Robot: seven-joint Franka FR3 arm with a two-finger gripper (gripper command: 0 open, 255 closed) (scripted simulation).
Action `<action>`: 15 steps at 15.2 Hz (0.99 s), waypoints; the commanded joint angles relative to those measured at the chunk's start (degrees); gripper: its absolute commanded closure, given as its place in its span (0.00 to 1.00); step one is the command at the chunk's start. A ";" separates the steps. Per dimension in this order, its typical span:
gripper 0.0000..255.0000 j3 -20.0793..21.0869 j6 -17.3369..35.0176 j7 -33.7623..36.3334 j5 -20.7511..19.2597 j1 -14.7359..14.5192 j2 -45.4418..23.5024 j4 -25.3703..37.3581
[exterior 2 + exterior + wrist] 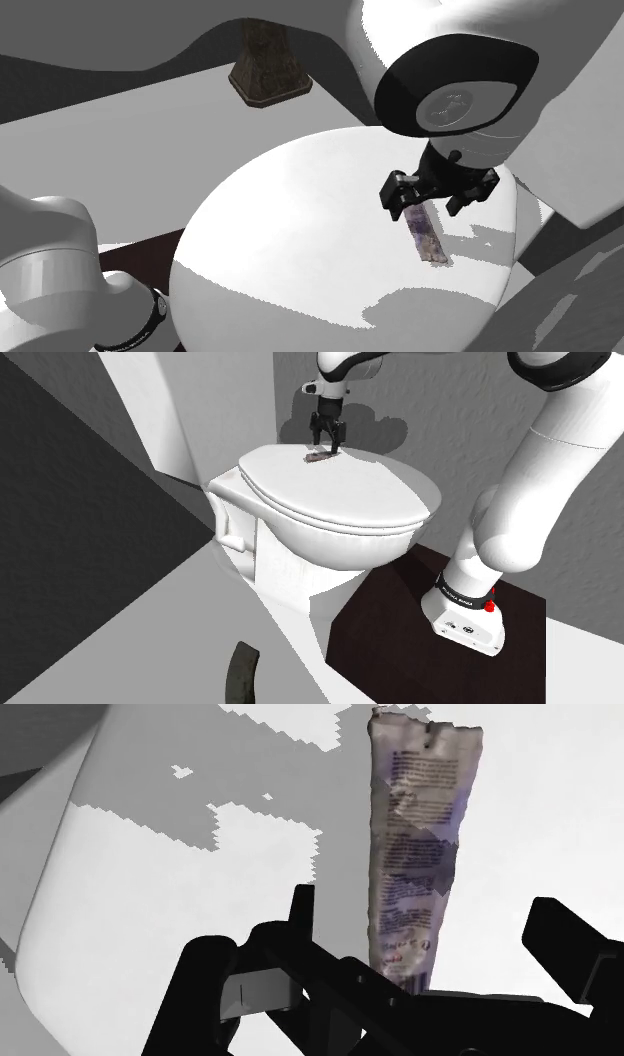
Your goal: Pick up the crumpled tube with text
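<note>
**Asker:** What could go wrong from here?

**Me:** My gripper (425, 904) is open, one finger on each side of the crumpled tube (420, 834), and neither finger touches it. I straddle only its near end. I'd judge that clamping so close to the end could let the long body swing or slip out as I lift. The tube also lies flat and thin, so closing too high might pinch nothing. Closing off-centre could push it along the smooth toilet lid (340, 492) towards the rim.

**Asker:** Where is it, and what does it look like?

**Me:** It lies on the closed white lid, near the back edge in the shoulder view. It is squeezed flat and wrinkled, whitish with a purple tinge and lines of small dark print. Its far end is wide and crimped.
</note>
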State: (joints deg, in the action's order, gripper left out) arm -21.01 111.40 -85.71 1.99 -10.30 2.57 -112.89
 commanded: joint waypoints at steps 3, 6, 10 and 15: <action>0.00 -0.13 2.77 -0.52 0.32 0.09 -0.67 -2.13; 1.00 -0.15 2.73 -0.54 0.30 0.11 -0.64 -2.11; 1.00 -0.14 2.75 -0.54 0.30 0.10 -0.64 -2.14; 1.00 -0.11 2.02 -0.43 0.23 0.08 -0.49 -1.54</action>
State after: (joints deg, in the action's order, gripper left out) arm -21.14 113.83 -86.19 2.26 -10.21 1.99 -114.75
